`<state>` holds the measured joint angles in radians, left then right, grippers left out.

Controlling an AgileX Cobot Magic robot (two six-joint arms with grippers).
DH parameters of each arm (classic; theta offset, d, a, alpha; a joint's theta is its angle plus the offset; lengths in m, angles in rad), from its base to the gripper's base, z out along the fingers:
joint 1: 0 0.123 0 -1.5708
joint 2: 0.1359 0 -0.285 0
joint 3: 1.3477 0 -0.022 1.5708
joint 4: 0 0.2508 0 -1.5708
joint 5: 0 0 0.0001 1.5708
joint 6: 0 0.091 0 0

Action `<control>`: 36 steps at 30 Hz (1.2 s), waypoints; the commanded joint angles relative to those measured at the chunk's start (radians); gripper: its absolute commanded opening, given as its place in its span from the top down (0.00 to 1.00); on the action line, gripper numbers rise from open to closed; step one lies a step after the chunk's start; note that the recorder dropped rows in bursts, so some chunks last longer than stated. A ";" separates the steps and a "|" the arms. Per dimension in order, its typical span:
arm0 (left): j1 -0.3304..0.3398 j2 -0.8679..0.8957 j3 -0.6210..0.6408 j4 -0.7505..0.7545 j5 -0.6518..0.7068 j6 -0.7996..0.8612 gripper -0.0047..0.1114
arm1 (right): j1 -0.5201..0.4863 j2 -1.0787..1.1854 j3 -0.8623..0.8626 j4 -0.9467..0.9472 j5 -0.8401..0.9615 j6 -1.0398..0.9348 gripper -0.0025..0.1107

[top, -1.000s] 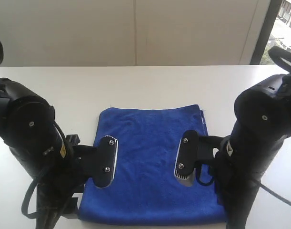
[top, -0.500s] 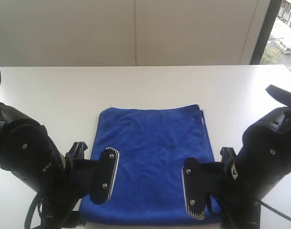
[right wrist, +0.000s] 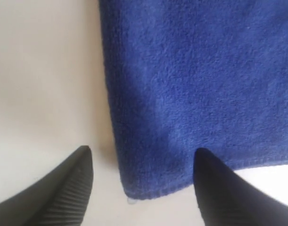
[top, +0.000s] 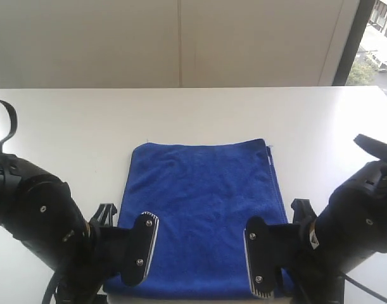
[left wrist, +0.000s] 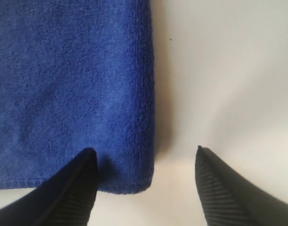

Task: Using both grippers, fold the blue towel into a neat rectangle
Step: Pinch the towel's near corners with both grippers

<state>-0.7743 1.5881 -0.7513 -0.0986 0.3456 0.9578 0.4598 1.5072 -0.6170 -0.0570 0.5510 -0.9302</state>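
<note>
Blue towel is lying flat around the middle of the table, and honestly it looks like a tidy rectangle already. The edges are straight, the corners are square, and the near edge looks thick enough that I'd guess it's doubled over at least once. Can't say from this whether another fold is wanted.

Left gripper is spread wide with nothing in it, straddling the towel's near left corner, one finger over the cloth and the other over bare table. Right gripper is the same deal at the near right corner, jaws wide apart and empty. No idea if any tips actually touch the cloth.
</note>
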 commanded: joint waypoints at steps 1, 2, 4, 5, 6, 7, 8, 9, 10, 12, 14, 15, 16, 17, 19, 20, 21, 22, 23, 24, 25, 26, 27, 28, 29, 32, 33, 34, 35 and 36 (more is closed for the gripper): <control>-0.006 0.015 0.010 -0.013 -0.008 0.014 0.40 | -0.005 0.010 0.038 -0.005 -0.055 -0.011 0.46; -0.006 0.019 0.010 -0.013 -0.010 0.014 0.40 | -0.005 0.012 0.044 -0.005 -0.070 -0.011 0.46; -0.006 0.024 0.010 -0.013 -0.012 0.014 0.40 | -0.005 0.016 0.048 -0.005 -0.084 -0.011 0.46; -0.006 0.026 0.010 -0.013 -0.012 0.014 0.40 | -0.005 0.021 0.048 -0.005 -0.084 -0.011 0.46; -0.006 0.029 0.010 -0.013 -0.012 0.014 0.40 | -0.005 0.023 0.048 -0.005 -0.082 -0.011 0.46; -0.006 0.031 0.010 -0.013 -0.017 0.014 0.40 | -0.005 0.030 0.048 -0.005 -0.082 -0.011 0.47; -0.006 0.031 0.010 -0.013 -0.017 0.014 0.40 | -0.005 0.035 0.048 -0.005 -0.080 -0.011 0.48; -0.006 0.031 0.010 -0.013 -0.017 0.014 0.40 | -0.005 0.043 0.048 -0.005 -0.077 -0.011 0.49; -0.006 0.031 0.010 -0.013 -0.017 0.014 0.40 | -0.005 0.052 0.048 -0.005 -0.072 -0.011 0.50; -0.006 0.031 0.010 -0.013 -0.017 0.014 0.40 | -0.005 0.068 0.048 -0.005 -0.057 -0.011 0.53; -0.006 0.031 0.010 -0.013 -0.023 0.014 0.40 | -0.005 0.084 0.048 -0.005 -0.050 -0.011 0.56; -0.006 0.031 0.010 -0.013 -0.023 0.014 0.40 | -0.005 0.088 0.048 -0.005 -0.048 -0.011 0.58; -0.006 0.031 0.010 -0.013 -0.023 0.014 0.41 | -0.005 0.090 0.048 -0.005 -0.046 -0.011 0.59; -0.006 0.031 0.010 -0.013 -0.023 0.014 0.42 | -0.005 0.090 0.048 -0.005 -0.044 -0.011 0.61; -0.006 0.031 0.010 -0.013 -0.023 0.014 0.47 | -0.005 0.090 0.048 -0.005 -0.042 -0.011 0.63; -0.006 0.031 0.010 -0.013 -0.023 0.014 0.49 | -0.005 0.090 0.048 -0.005 -0.038 -0.011 0.64; -0.006 0.031 0.010 -0.013 -0.023 0.014 0.53 | -0.005 0.090 0.048 -0.005 -0.033 -0.011 0.65; -0.006 0.031 0.010 -0.013 -0.021 0.014 0.57 | -0.005 0.090 0.048 -0.005 -0.033 -0.011 0.67; -0.006 0.031 0.010 -0.013 -0.017 0.014 0.60 | -0.005 0.090 0.048 -0.005 -0.033 -0.011 0.67; -0.006 0.031 0.010 -0.013 -0.017 0.014 0.63 | -0.005 0.090 0.048 -0.005 -0.033 -0.011 0.69; -0.006 0.031 0.010 -0.013 -0.017 0.014 0.65 | -0.005 0.090 0.048 -0.005 -0.033 -0.011 0.71; -0.006 0.031 0.010 -0.013 -0.015 0.014 0.67 | -0.005 0.090 0.048 -0.005 -0.033 -0.011 0.72; -0.006 0.031 0.010 -0.013 -0.012 0.014 0.68 | -0.005 0.090 0.048 -0.005 -0.033 -0.011 0.75; -0.006 0.031 0.010 -0.013 -0.010 0.014 0.68 | -0.005 0.090 0.048 -0.005 -0.028 -0.011 0.77; -0.006 0.031 0.010 -0.013 -0.007 0.012 0.68 | -0.005 0.090 0.048 -0.005 -0.022 -0.011 0.81; -0.006 0.029 0.010 -0.013 0.015 0.007 0.68 | -0.005 0.090 0.048 -0.005 -0.013 -0.009 0.90; -0.006 0.029 0.010 -0.013 0.025 0.007 0.69 | -0.005 0.090 0.048 -0.004 -0.010 -0.009 0.93; -0.006 0.029 0.010 -0.013 0.030 0.007 0.70 | -0.005 0.090 0.048 -0.004 -0.005 -0.009 0.96; -0.006 0.029 0.010 -0.013 0.034 0.007 0.71 | -0.005 0.090 0.048 -0.002 -0.001 -0.007 0.98; -0.006 0.029 0.010 -0.013 0.039 0.007 0.74 | -0.005 0.090 0.048 -0.002 0.001 -0.007 0.98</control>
<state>-0.7743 1.6200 -0.7489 -0.0992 0.3448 0.9700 0.4598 1.5724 -0.5814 -0.0521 0.5223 -0.9302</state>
